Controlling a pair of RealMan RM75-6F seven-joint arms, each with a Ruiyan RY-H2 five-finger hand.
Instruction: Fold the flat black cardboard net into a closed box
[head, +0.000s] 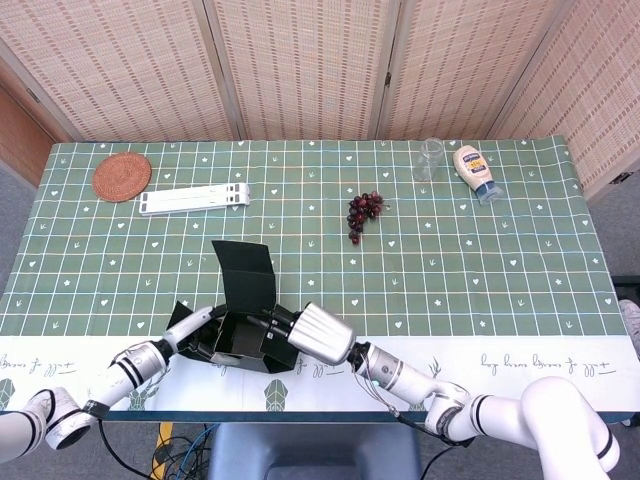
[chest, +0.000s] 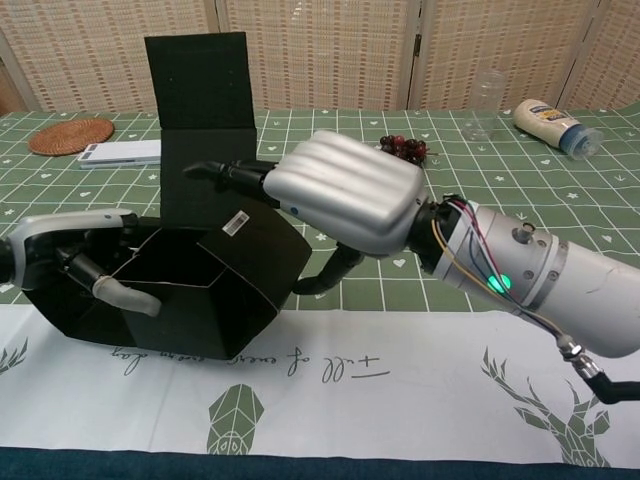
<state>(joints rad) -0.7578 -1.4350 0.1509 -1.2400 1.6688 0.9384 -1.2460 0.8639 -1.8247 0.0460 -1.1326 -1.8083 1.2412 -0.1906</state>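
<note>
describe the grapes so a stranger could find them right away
Start from the green checked table and look just right of its middle, beyond the black box. The grapes are a small dark red bunch lying alone, well left of the clear glass and mayo bottle.

counter (head: 500, 260): green patterned cloth
far left: woven coaster (head: 122, 176), white stand (head: 194, 199)
middle: grapes (head: 363, 214)
far right: glass (head: 430, 159), mayonnaise bottle (head: 475, 172)
near edge: black box (head: 243, 320)

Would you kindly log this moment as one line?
box: part-folded, lid flap up | left hand: holds left wall | right hand: open at right wall
</note>
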